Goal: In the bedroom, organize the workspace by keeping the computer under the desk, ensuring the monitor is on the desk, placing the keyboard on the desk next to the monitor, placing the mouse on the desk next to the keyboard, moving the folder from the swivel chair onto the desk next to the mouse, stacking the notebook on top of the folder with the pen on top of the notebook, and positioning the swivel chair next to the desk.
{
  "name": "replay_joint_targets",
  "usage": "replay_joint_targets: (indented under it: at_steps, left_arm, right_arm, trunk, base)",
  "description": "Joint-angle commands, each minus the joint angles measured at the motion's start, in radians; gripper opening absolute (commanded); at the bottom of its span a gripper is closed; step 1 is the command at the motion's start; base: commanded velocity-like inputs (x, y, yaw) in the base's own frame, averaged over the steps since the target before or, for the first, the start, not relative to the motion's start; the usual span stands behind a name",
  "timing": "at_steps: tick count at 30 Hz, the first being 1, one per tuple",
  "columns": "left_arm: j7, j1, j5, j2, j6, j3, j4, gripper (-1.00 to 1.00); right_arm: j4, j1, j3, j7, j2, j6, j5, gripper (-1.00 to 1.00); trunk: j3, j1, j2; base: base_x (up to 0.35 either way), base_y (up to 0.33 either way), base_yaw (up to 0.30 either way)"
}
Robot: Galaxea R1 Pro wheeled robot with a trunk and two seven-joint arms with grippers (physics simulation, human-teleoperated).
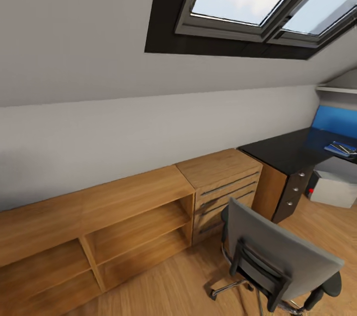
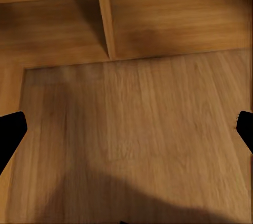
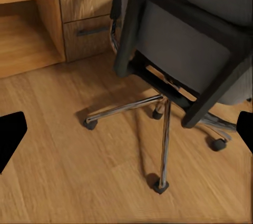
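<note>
The chair [image 1: 277,261] is standing near the tabletop [image 1: 287,150]. Both hands, left [image 2: 126,129] and right [image 3: 126,129], are hanging wide open, holding nothing.

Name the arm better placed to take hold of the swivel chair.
Right. Its wrist view looks straight at the swivel chair close ahead, between open fingers; the left wrist view faces bare wooden floor and the shelf bench.

Swivel chair [image 1: 277,256] stood on the floor [image 1: 163,286] in front of the drawer cabinet [image 1: 223,182]; shelf bench [image 1: 94,227] to chair's left, desk [image 1: 287,150] behind-right w/ folder [image 1: 339,149] on tabletop, computer [image 1: 334,188] under it.
</note>
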Motion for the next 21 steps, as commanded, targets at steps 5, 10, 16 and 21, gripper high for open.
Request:
replay_joint_targets:
  at_steps: [5, 10, 16, 21]
  left_arm:
    - [0.007, 0.0, 0.002, 0.001, -0.002, -0.007, -0.001, 1.0]
    - [0.007, 0.0, 0.002, 0.002, -0.002, -0.006, -0.001, 1.0]
    - [0.007, 0.0, 0.002, 0.002, -0.003, -0.007, -0.001, 1.0]
    - [0.006, 0.0, 0.001, 0.001, -0.004, -0.008, -0.001, 1.0]
  right_arm:
    - [0.0, -0.001, 0.009, -0.006, 0.0, -0.001, -0.004, 1.0]
    - [0.0, -0.001, 0.009, -0.006, 0.0, -0.001, -0.005, 1.0]
    - [0.0, -0.001, 0.008, -0.006, 0.0, -0.001, -0.005, 1.0]
    - [0.0, -0.001, 0.009, -0.006, 0.0, -0.001, -0.005, 1.0]
  trunk:
    - [0.0, 0.001, -0.002]
    - [0.003, 0.001, -0.002]
    - [0.007, 0.001, -0.002]
    - [0.01, 0.001, -0.002]
  base:
    - [0.003, 0.003, -0.273]
    - [0.001, 0.004, -0.273]
    - [0.139, 0.162, -0.274]
    - [0.205, 0.228, -0.273]
